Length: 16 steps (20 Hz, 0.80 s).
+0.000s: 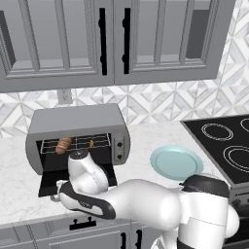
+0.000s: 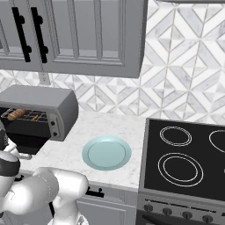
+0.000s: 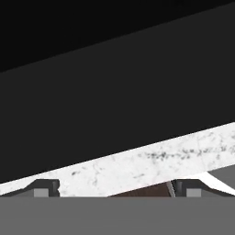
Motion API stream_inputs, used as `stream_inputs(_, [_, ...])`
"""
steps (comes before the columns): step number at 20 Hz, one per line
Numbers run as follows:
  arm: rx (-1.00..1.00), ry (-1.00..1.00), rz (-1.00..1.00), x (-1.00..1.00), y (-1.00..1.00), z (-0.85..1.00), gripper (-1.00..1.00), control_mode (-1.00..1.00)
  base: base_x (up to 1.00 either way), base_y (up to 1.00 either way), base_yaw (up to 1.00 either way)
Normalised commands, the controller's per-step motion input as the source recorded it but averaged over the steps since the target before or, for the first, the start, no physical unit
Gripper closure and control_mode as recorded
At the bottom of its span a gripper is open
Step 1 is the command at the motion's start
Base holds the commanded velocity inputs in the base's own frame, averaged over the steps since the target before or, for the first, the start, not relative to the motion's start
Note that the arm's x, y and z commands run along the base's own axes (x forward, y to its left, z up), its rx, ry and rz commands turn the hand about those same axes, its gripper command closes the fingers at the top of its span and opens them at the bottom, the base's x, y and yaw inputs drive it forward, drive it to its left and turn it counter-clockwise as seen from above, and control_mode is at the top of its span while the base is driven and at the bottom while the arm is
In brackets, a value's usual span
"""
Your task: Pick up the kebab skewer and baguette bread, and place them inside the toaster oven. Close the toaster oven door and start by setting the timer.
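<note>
Left base view shows the baguette bread (image 1: pixel 63 145) lying on the wire rack (image 1: pixel 78 144) inside the toaster oven (image 1: pixel 75 136), toward the left of the cavity, with the kebab skewer (image 1: pixel 91 143) on the same rack a little to its right, apart from the loaf. Both reappear in the right base view, bread (image 2: pixel 16 114) and skewer (image 2: pixel 36 117) side by side in the dark interior. So the loading part looks finished to me.

The toaster oven door (image 1: pixel 73 181) is down, flat and level over the front of the desk (image 1: pixel 146 141), so closing it is not yet done. The control panel (image 1: pixel 119 147) with its knobs sits on the right side of the oven, untouched as far as I can judge, which leaves the timer as the last step.

The arm bends low in front of the oven, its wrist over the dropped door. In the hand view the gripper (image 3: pixel 117 189) has its two tips spread wide apart with nothing between them, pointing at a broad dark panel above a strip of speckled desk (image 3: pixel 151 160); I take that panel for the door seen close up, though I cannot tell whether the tips touch it. I would guess the arm is lining up under the door's edge to swing it shut.

A pale blue plate (image 1: pixel 176 162) sits on the desk between oven and stovetop (image 1: pixel 224 146).
</note>
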Motion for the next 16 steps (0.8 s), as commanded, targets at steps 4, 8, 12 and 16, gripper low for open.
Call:
stream_inputs(4, [-0.02, -0.08, 0.0, -0.07, 0.04, -0.01, -1.0, -1.0, 0.0, 0.0, 0.0])
stream_inputs(8, [0.0, -0.06, 0.03, -0.22, 0.07, 0.0, -1.0, -1.0, 0.0, 0.0, 0.0])
stream_inputs(12, [-0.01, -0.03, 0.06, -0.2, 0.09, 0.0, -1.0, -1.0, 0.0, 0.0, 0.0])
stream_inputs(16, [-0.05, -0.05, 0.08, 0.1, 0.0, -0.08, -1.0, -1.0, 0.0, 0.0, 0.0])
